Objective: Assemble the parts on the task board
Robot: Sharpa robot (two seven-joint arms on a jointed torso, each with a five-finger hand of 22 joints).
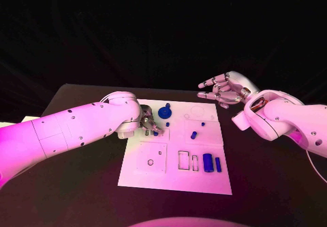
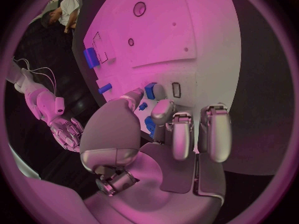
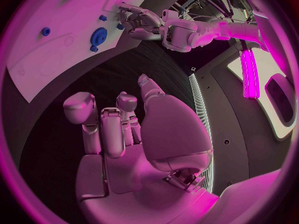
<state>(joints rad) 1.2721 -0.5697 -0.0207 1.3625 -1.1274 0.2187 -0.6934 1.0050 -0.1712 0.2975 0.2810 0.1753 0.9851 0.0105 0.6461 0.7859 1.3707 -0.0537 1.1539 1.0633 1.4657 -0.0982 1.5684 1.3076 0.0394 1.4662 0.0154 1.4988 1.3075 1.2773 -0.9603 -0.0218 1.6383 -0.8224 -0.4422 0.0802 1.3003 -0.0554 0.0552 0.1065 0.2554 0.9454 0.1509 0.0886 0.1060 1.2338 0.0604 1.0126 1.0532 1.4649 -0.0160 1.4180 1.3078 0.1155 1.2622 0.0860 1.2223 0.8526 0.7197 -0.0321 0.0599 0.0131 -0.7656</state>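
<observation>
The task board is seen lying flat in the middle of the black table. The left hand is held over the board's left edge, fingertips above a small blue part; whether anything is gripped cannot be told. The right hand is held above the table beyond the board's far right corner, fingers loosely apart and nothing in them. A blue gear is seen just beyond the left hand.

Black table against a dark backdrop, all under pink light
</observation>
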